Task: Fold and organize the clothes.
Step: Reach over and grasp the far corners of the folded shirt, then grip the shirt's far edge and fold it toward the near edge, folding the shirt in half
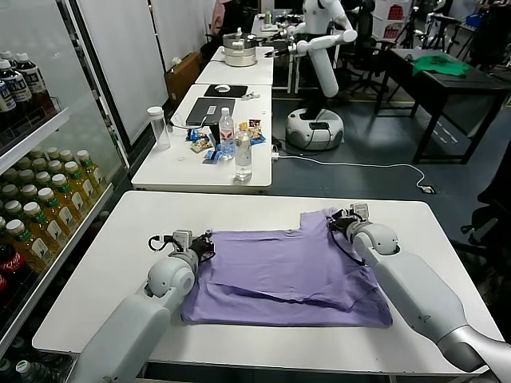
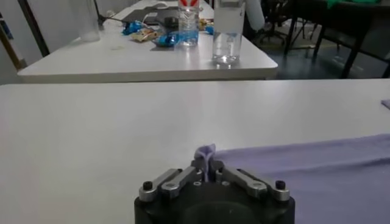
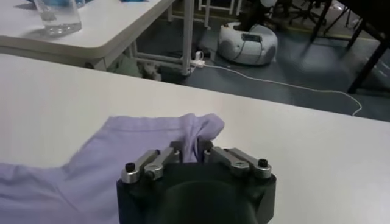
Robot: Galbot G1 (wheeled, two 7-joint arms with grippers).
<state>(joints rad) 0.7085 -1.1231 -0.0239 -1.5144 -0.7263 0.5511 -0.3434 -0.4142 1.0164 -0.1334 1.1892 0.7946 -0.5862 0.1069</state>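
Nearest, a lavender T-shirt (image 1: 291,271) spread flat on the white table (image 1: 120,263), partly folded, long axis running side to side between both arms. At its left edge, left gripper (image 1: 201,243) pinched shut on a small tuft of fabric. At its far right corner, right gripper (image 1: 342,222) clamped on a bunched sleeve (image 3: 198,128). Each held edge directly at its own fingertips, so neither arm nearer. Beyond, a second table (image 1: 172,163) with bottles (image 1: 242,152) and snacks.
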